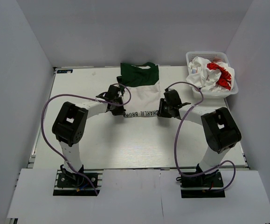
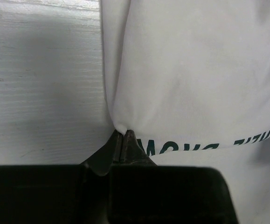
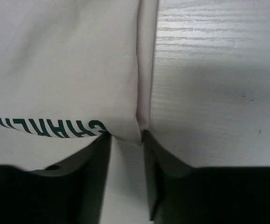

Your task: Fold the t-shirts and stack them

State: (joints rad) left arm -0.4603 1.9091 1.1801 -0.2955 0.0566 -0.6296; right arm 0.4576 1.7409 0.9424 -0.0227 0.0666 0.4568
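- Shirt (image 1: 141, 95): folded, lying flat at the middle of the worktop's (image 1: 125, 144) far edge. Its long axis runs far to near, with the green neck toward the far edge and the lettered hem toward the near edge.
- Left claw (image 1: 116, 101): closed, pinching the shirt's near left corner.
- Right claw (image 1: 164, 108): jaws apart, astride the folded right edge at the near right corner.
- Red-print shirt (image 1: 211, 74): crumpled in the basket (image 1: 207, 53) at the far right corner.
- Bare worktop lies left of the shirt and toward the near edge.
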